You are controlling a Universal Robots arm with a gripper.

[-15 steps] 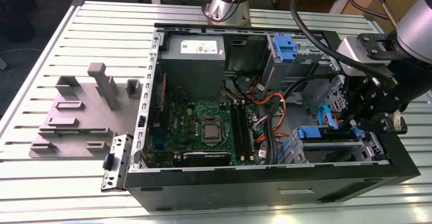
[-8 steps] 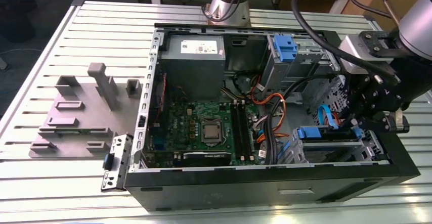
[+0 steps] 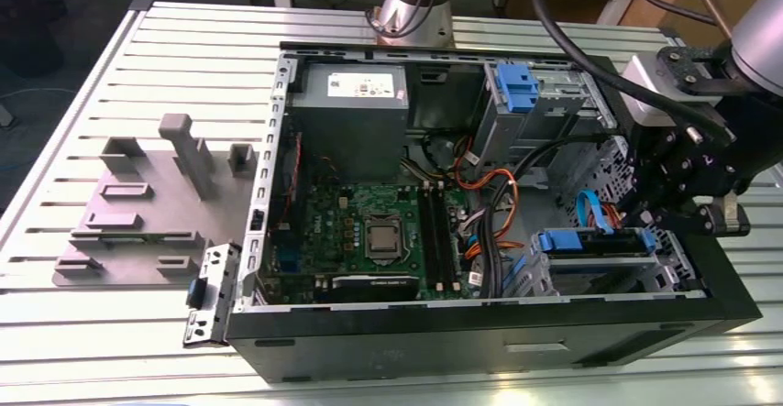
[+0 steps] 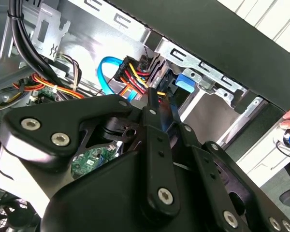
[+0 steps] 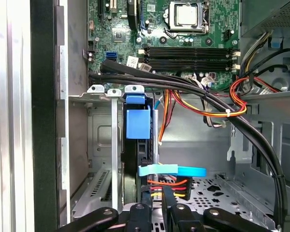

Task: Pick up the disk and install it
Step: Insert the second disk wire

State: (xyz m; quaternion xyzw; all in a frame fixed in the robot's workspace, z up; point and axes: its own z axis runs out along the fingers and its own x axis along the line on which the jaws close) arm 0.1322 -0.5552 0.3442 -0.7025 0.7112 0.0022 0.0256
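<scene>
Inside the case [image 3: 490,333], the disk [image 5: 137,123] stands edge-on beyond the hand [image 5: 154,212].

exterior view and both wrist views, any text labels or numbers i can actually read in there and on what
None can be read.
White sticker on the grey power-supply box: print too small.
Motherboard in the first wrist view: markings blurred.
White tag on the black cables: unreadable.
Disk in its bay, below the gripper: no print visible.
</scene>
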